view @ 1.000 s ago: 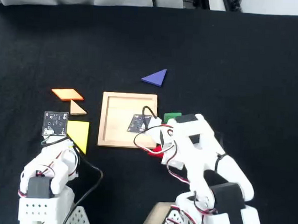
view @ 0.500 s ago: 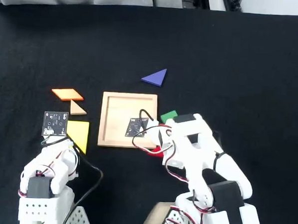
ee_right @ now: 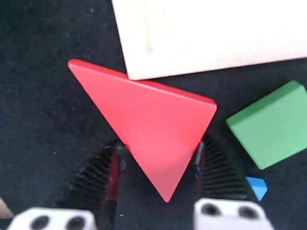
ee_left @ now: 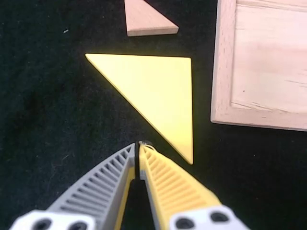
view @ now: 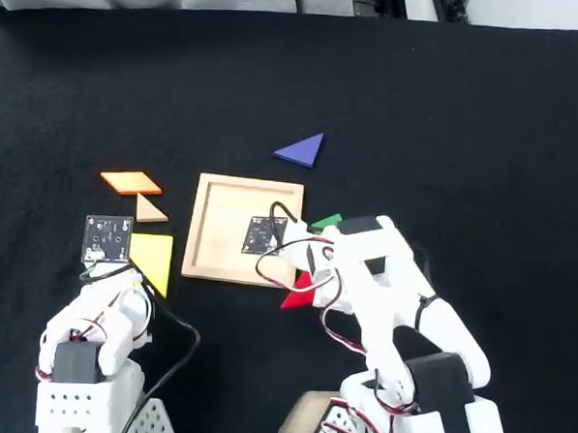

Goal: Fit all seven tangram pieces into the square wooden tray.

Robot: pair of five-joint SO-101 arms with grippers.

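Over the last 1 s the right gripper (ee_right: 157, 148), clamped on the red triangle (ee_right: 148, 120) at the wooden tray's (view: 226, 223) lower-right corner, swung left and skewed the tray, complicating placement; the left gripper (ee_left: 138, 153) sits closed, empty, beside the yellow triangle (ee_left: 158, 91).

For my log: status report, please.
Right gripper shut on red triangle at tray corner. Left gripper shut, empty, beside yellow triangle. Green piece close by.

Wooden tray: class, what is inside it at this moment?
The tray's visible floor is bare wood, no pieces in it. The right arm hangs over its near right part, so that patch is covered. The red triangle sits outside, in the right gripper.
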